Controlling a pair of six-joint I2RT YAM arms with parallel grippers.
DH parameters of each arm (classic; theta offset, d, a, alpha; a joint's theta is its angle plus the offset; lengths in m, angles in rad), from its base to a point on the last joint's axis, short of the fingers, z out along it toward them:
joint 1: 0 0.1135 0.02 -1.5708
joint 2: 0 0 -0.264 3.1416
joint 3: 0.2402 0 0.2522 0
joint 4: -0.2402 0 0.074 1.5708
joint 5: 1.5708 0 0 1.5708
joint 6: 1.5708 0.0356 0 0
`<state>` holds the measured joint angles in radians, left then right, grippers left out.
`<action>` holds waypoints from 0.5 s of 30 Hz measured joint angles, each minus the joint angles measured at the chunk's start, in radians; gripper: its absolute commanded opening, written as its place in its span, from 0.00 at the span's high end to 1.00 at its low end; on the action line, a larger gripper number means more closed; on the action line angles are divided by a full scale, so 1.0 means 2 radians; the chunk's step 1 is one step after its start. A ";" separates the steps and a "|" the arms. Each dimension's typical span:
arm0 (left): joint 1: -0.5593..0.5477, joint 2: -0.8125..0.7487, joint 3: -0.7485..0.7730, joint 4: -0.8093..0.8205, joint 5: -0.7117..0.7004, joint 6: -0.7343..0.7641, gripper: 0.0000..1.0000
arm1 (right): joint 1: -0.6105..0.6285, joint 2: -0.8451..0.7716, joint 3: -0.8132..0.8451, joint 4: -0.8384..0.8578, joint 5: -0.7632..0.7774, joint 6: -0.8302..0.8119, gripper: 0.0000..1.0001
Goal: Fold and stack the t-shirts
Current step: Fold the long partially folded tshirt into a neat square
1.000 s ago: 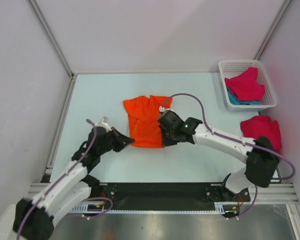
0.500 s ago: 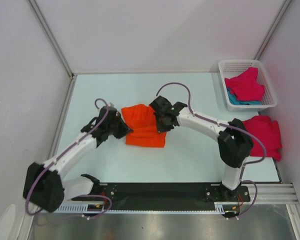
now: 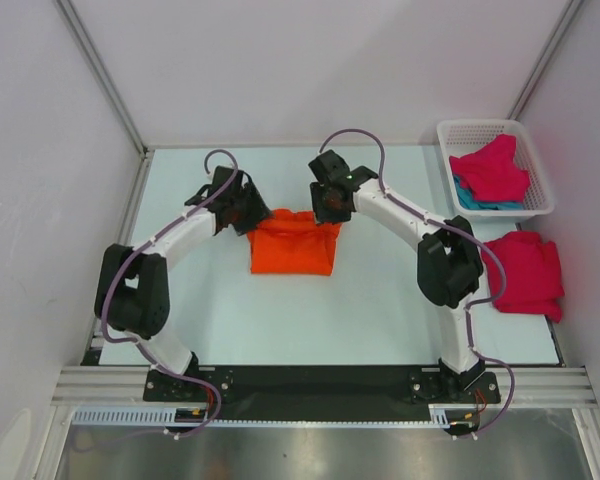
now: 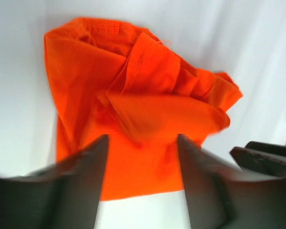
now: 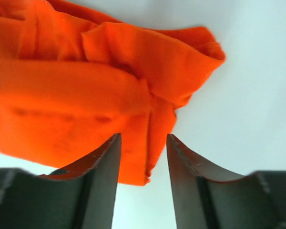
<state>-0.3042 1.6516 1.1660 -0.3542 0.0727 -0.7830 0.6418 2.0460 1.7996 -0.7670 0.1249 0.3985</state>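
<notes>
White-black arms [image 3: 185, 232], seemingly purple cables [image 3: 355, 131]

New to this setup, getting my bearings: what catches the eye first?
An orange t-shirt, folded into a rectangle, lies in the middle of the table, with the left jaws and right jaws open at its far corners. A folded magenta t-shirt sits by the right edge, and the white basket in the far right corner holds another magenta shirt over teal cloth.

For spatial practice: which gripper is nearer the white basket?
Right. The right gripper hovers at the far edge of the orange shirt, left of the basket; the left gripper lies farther left.
</notes>
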 measured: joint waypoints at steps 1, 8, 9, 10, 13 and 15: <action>0.002 0.006 0.002 0.000 0.003 -0.001 0.18 | -0.003 0.004 0.002 -0.003 0.001 -0.004 0.49; 0.005 -0.001 -0.001 -0.006 0.000 0.006 0.09 | -0.015 0.002 -0.001 -0.019 0.010 -0.017 0.48; 0.005 -0.007 -0.004 -0.007 -0.002 0.007 0.09 | -0.014 -0.001 -0.004 -0.019 0.010 -0.017 0.48; 0.005 -0.017 -0.009 -0.007 -0.005 0.008 0.09 | -0.013 -0.006 -0.010 -0.019 0.010 -0.017 0.48; 0.005 -0.064 -0.038 -0.006 -0.011 0.009 0.09 | -0.004 -0.029 -0.026 -0.019 0.009 -0.016 0.47; 0.005 -0.093 -0.060 -0.002 -0.013 0.008 0.09 | 0.006 -0.042 -0.031 -0.015 0.005 -0.014 0.46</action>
<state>-0.2939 1.4666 1.0454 -0.3592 0.0467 -0.7666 0.6548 1.9614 1.7386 -0.7975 0.1356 0.3710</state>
